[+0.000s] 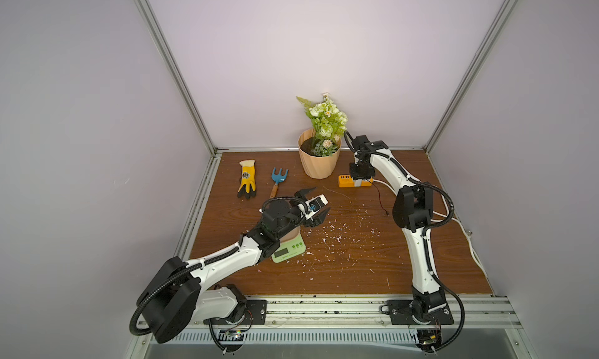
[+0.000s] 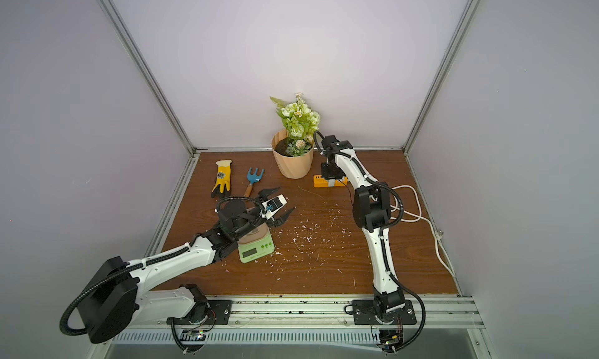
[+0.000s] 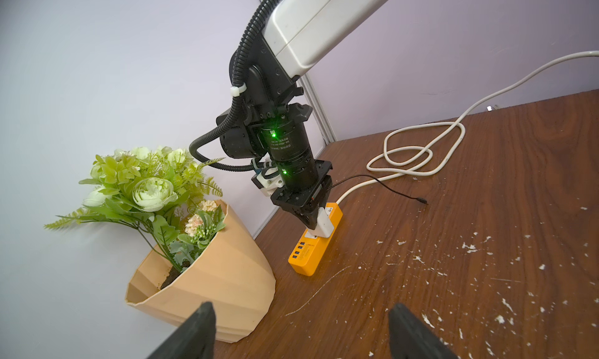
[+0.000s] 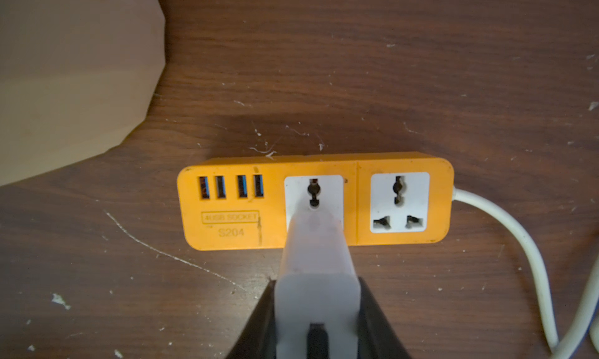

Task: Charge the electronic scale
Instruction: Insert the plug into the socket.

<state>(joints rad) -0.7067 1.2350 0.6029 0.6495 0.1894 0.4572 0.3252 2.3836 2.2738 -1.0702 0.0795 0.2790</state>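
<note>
Pale lilac walls [image 1: 324,49], aluminium corner posts [image 1: 175,72], wood-grain tabletop [image 1: 356,269] flecked with white, even light.

The table [image 1: 356,260] is dark wood-grain board, matt, scratched and flecked with white chips. Beside the flowerpot [image 3: 223,276], itself matt tan with ribbed facets, the power strip [image 4: 194,224] is smooth orange plastic and the charger [image 4: 316,269] matt white plastic. The scale [image 1: 293,248] looks like smooth pale-green plastic; the glove [image 1: 247,179] looks like cloth

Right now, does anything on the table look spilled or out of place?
Yes. White flecks are scattered over the wooden table beside the electronic scale, like spilled debris. The black cable from the white charger in the right hand ends loose, away from the scale.
</note>
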